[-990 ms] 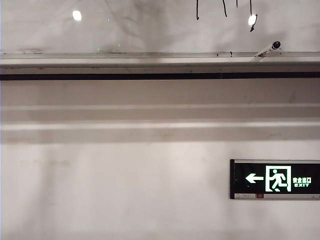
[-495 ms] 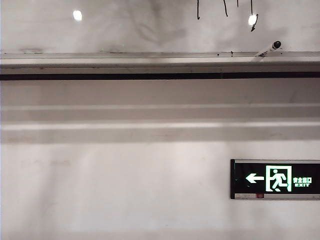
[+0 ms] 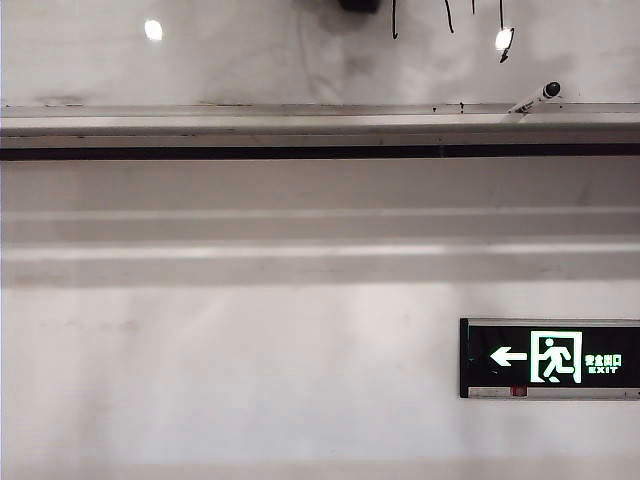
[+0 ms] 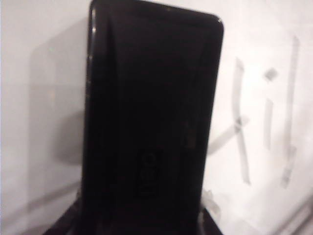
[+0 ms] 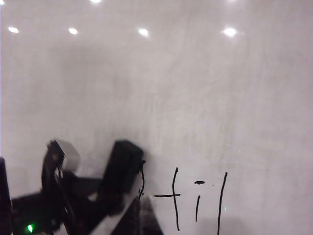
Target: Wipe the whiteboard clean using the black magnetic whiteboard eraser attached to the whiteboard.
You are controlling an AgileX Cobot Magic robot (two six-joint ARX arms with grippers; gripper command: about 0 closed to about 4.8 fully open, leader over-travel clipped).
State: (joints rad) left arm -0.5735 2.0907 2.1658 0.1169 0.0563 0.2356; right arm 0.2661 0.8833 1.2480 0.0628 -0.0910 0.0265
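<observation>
eraser: we see the eraser (image 5: 122, 169) flat on the whiteboard (image 5: 205, 98), held in the left gripper (image 4: 142, 223), whose fingers pinch its near end.
strokes: the marker strokes (image 5: 195, 196) lie just right of the eraser, the nearest one touching its edge.
long axis: the block stands along the strokes, so we judge a sideways sweep to the right covers them.
nearer arm: the left, already on the board; the right gripper (image 5: 141, 215) hangs back, its tips pressed together.
hidden: the exterior view cuts the board (image 3: 250, 60) at the top, showing only a dark sliver, probably the eraser (image 3: 357, 5); the left fingertips are mostly out of frame.
</observation>
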